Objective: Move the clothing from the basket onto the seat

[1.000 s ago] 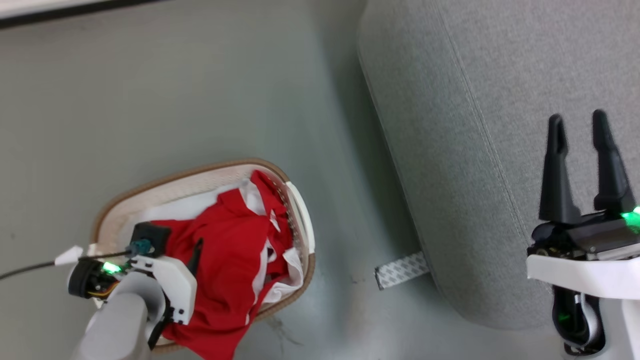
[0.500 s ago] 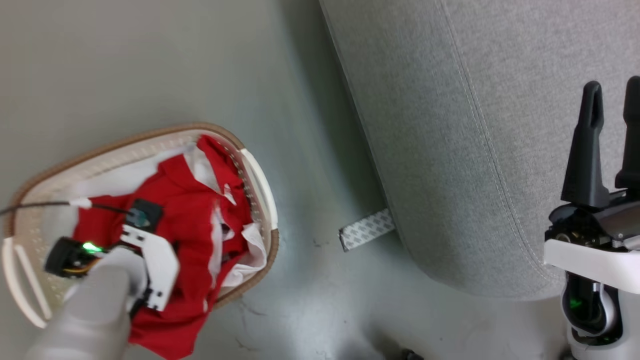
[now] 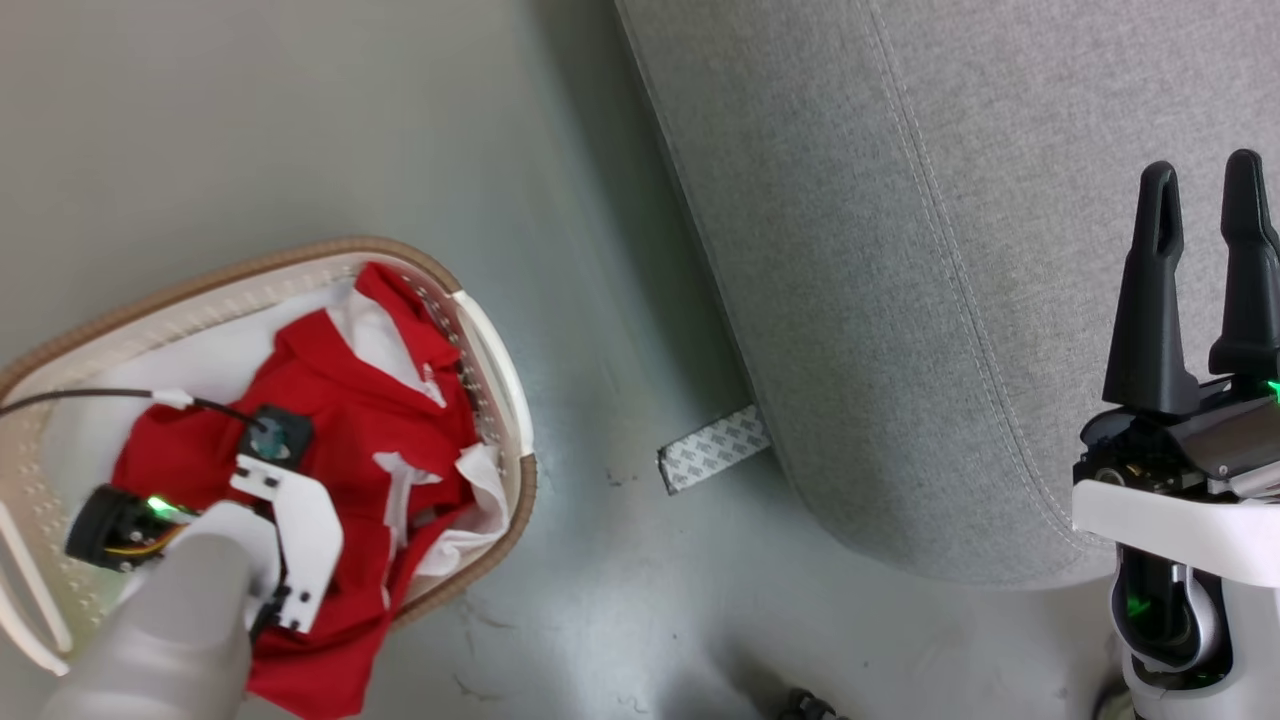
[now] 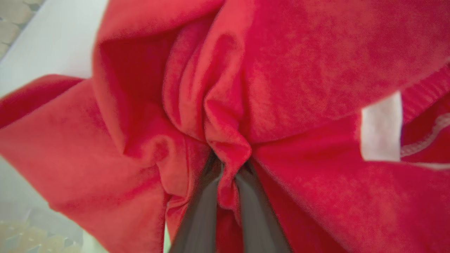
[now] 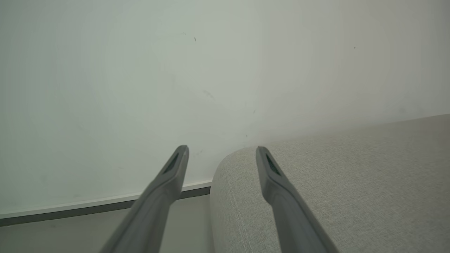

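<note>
The grey sofa (image 3: pixel 950 250) fills the upper right part of the head view, and its rounded corner comes down toward the pale floor (image 3: pixel 300 120). In the right wrist view the same sofa (image 5: pixel 351 182) lies under a light wall (image 5: pixel 140 88) with a dark baseboard (image 5: pixel 105 207).

The laundry basket (image 3: pixel 200 290) stands on the floor at the lower left, well apart from the sofa. It is cream with a brown rim and a white handle on its side. The red clothing (image 3: pixel 330 420) is inside the basket. It is crumpled, it shows white panels, and one part hangs over the near rim.

The left arm (image 3: pixel 170 620) reaches down into the basket. In the left wrist view the left gripper (image 4: pixel 228 175) is closed narrow on a fold of the red clothing (image 4: pixel 281 70), which is squeezed between its two dark fingers.

The right gripper (image 3: pixel 1200 165) is above the sofa at the right edge. Its jaws are wide apart and hold nothing, which the right wrist view (image 5: pixel 221 149) also shows.

A small patterned strip (image 3: pixel 715 450) lies on the floor and touches the lower edge of the sofa. A thin black cable (image 3: pixel 80 395) runs over the basket to the left wrist.
</note>
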Motion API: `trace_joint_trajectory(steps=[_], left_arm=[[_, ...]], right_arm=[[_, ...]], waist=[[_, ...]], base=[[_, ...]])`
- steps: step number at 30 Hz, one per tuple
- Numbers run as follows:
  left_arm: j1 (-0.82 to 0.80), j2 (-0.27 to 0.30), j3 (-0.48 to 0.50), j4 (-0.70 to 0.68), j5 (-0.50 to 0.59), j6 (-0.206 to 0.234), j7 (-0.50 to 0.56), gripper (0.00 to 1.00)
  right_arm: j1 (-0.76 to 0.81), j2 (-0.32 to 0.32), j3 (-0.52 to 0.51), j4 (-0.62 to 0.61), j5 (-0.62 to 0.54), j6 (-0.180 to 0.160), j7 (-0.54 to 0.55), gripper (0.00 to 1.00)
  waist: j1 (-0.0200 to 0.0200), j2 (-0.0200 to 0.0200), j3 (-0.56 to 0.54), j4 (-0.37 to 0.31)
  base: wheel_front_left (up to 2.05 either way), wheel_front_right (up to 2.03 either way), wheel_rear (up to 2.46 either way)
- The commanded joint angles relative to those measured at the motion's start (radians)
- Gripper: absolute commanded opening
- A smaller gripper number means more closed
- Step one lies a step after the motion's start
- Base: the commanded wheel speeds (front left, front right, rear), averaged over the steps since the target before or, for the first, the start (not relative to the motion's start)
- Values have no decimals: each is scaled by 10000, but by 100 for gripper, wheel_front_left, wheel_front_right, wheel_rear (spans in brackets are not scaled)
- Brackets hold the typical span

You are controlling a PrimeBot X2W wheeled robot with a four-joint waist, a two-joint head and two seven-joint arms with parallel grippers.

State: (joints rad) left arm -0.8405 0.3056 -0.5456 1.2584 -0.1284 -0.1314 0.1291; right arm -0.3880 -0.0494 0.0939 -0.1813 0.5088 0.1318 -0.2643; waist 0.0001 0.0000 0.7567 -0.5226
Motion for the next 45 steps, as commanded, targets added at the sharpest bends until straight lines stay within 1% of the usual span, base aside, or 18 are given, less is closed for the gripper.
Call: trace_joint_trajectory(steps=[1, 5, 9, 18, 23, 27, 36, 40, 45], left_arm=[[104, -43, -61, 30, -88, 19, -101, 0], [303, -288, -220, 15, -389, 19, -550, 0], [504, -629, -279, 9, -677, 19, -1027, 0], [1161, -1666, -349, -154, -1755, 18, -2228, 0], [1650, -2055, -559, -408, -2337, 18, -2897, 0], [1932, -2191, -800, -748, -2783, 18, -3282, 0], [2311, -2264, -1301, -1870, -3635, 18, -3869, 0], [2373, -2161, -1397, -2476, -3601, 18, -3943, 0], [2439, -2085, -1164, -3665, -3465, 99, -3950, 0]], right_arm=[[-65, -19, 6, 52, -58, -21, -2, 100], [-54, -22, 73, 154, -251, -21, -4, 100], [59, -24, 36, 272, -596, -21, -2, 100], [444, -27, -85, 626, -944, -21, -2, 100], [762, -28, -35, 889, -1312, -21, -2, 100], [1006, -27, 0, 1032, -1499, -21, -2, 100], [1519, -27, 39, 1277, -1729, -21, -2, 100], [1723, -25, 157, 1397, -1759, -21, -2, 100], [1989, -27, 239, 1501, -1757, -21, -2, 100]], waist=[[-1, 0, -133, 90], [-1, 0, -629, 309], [-1, 0, -1348, 629], [-1, 0, -3347, 1608], [-1, 0, -4506, 2201], [-1, 0, -5179, 2621], [-1, 0, -6307, 3432], [-1, 0, -6693, 3729], [-1, 0, -7110, 4050]], base=[[0, 0, 0], [0, 0, 0], [0, 0, 0], [0, 0, 0], [0, 0, 0], [0, 0, 0], [0, 0, 0], [0, 0, 0], [0, 0, 0]])
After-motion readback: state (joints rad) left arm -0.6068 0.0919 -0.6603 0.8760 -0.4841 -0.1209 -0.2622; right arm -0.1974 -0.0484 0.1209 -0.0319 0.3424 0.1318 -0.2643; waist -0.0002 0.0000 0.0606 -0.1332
